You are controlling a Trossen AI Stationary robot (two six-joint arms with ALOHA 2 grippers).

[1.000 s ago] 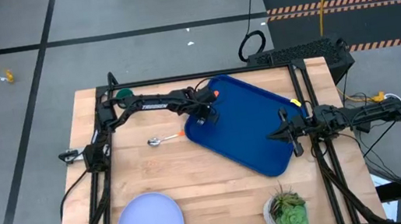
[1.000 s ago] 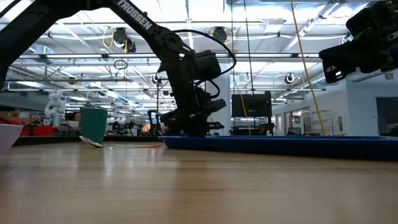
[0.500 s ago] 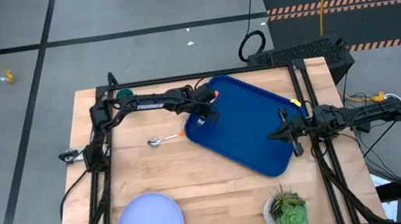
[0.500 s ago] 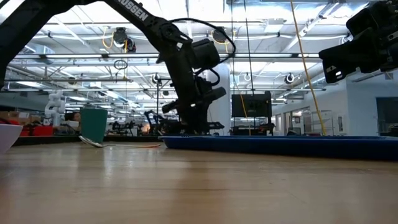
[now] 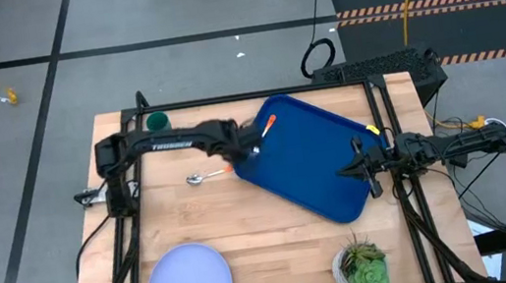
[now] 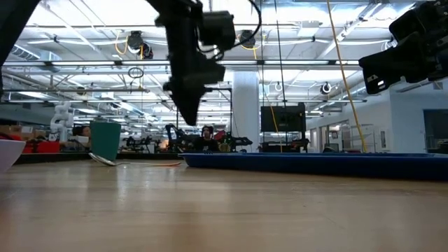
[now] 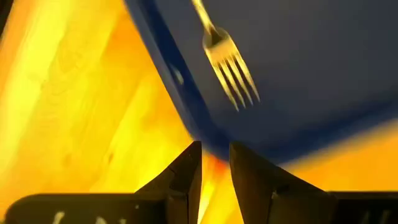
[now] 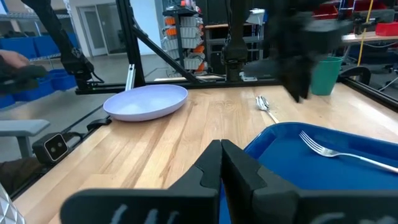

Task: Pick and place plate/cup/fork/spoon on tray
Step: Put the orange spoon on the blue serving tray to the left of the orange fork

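The fork (image 5: 267,125) lies flat on the blue tray (image 5: 321,167) near its far left corner; its tines (image 7: 233,71) show in the left wrist view. My left gripper (image 7: 216,165) hangs above the tray's left rim (image 5: 252,151), pointing down, narrowly open and empty. The spoon (image 5: 204,176) lies on the table left of the tray. The green cup (image 5: 158,121) stands at the far left. The plate (image 5: 188,281) rests at the near left. My right gripper (image 8: 221,148) waits shut at the tray's right side (image 5: 344,170).
A white pot with a green plant (image 5: 362,267) stands at the near edge, right of the plate. Bare wood lies between the plate, the spoon and the tray. Black frame rails run along the table's left, far and right sides.
My left gripper has risen from the tray's far left corner, drawn back a little toward the table's left edge and rolled about its own axis. The fork has stayed lying on the tray.
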